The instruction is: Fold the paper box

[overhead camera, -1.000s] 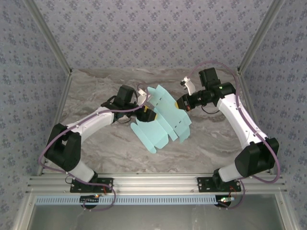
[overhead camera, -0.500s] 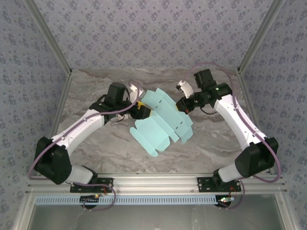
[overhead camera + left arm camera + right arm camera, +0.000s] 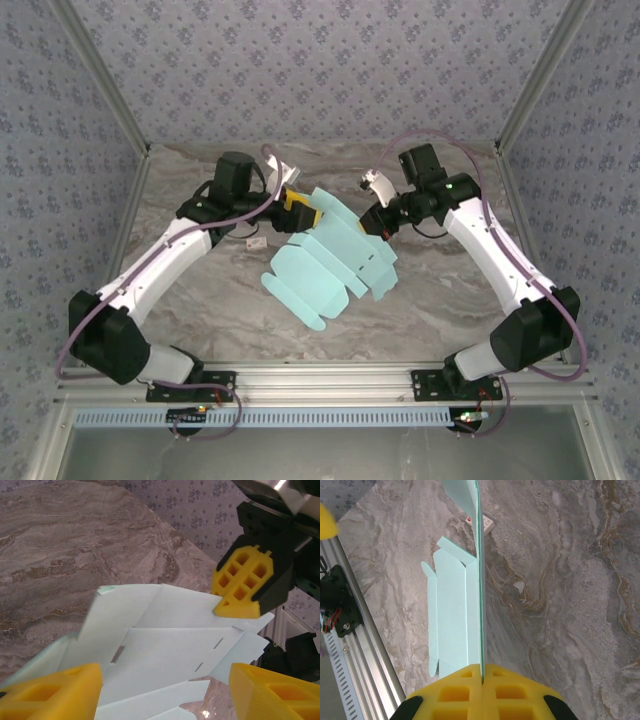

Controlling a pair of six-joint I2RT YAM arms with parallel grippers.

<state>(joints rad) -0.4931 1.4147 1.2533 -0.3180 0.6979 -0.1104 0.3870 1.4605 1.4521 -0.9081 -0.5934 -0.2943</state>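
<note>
Tearing is your risk: right hand (image 3: pixel 370 223) clenched on the paper box (image 3: pixel 328 265) at 1 o'clock, left hand (image 3: pixel 297 207) released at 11 o'clock; pulling sideways could rip it

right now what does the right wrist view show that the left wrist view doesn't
Right wrist view: the paper box with one panel seen edge-on and the rest spread over the table; a small white tag beyond it; the metal rail along the table's edge.
Left wrist view: the left gripper, open, at the sheet's near edge; short slits cut in a panel; the patterned wall.
Both: the right gripper shut on the paper box's edge, and the marbled table.
</note>
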